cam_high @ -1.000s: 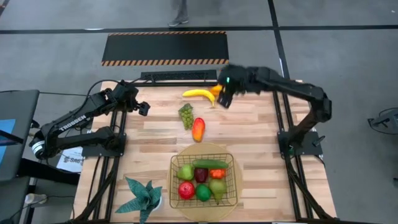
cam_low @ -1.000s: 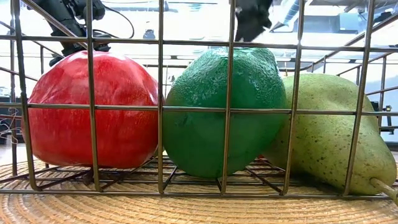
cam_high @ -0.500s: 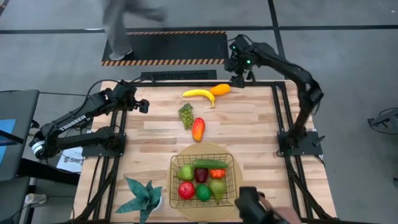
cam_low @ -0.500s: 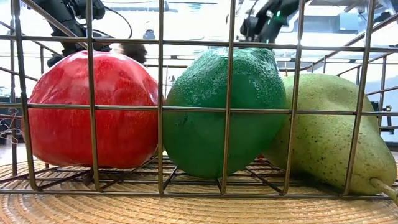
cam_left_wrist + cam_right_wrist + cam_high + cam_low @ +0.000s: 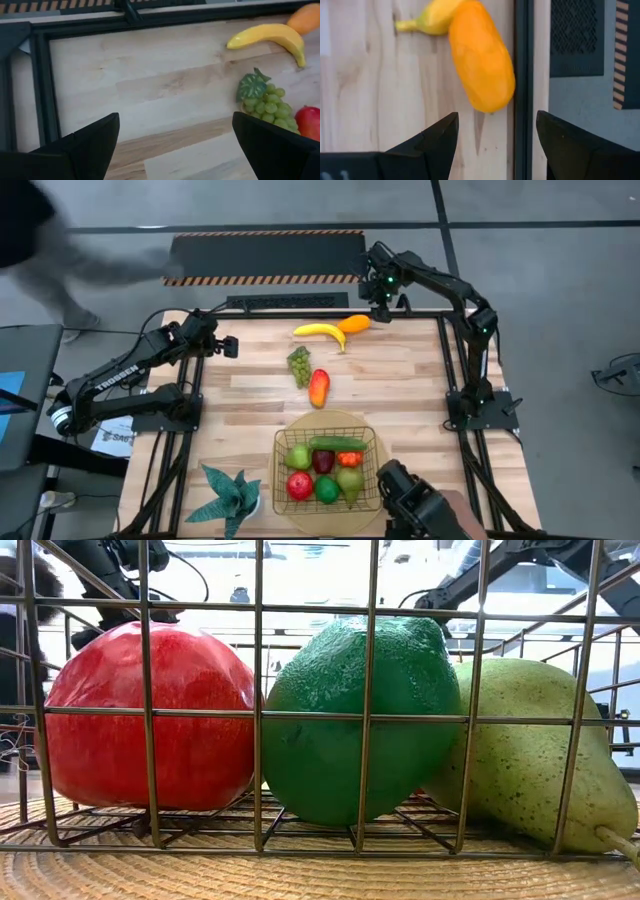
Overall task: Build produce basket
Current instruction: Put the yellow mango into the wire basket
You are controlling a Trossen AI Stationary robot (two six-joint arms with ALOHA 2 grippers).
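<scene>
The dark wire basket (image 5: 278,442) stands on a round tan mat and holds a cucumber (image 5: 338,443), red apple (image 5: 140,715), lime (image 5: 350,720), pear (image 5: 530,750) and other produce. Loose on the table lie a banana (image 5: 320,331), grapes (image 5: 299,365), a red-orange mango (image 5: 318,387) and an orange oblong fruit (image 5: 482,55). My right gripper (image 5: 380,308) hovers open over the table's far edge, just beyond the orange fruit, its fingers (image 5: 432,142) apart and touching nothing. My left gripper (image 5: 230,348) waits open at the far left, with nothing between its fingers (image 5: 85,150).
A teal leafy plant (image 5: 228,495) stands at the near left corner. A dark mechanical arm (image 5: 420,505) reaches in at the near edge, right of the basket. A blurred person (image 5: 60,260) passes beyond the far left corner. Bare wood lies between the loose fruit and my left gripper.
My right gripper has swung from above the orange fruit and the banana's end toward the table's far edge, rolling its wrist, so the orange fruit now shows whole. A dark mechanical arm has come in at the near edge. A person has walked leftward beyond the table.
</scene>
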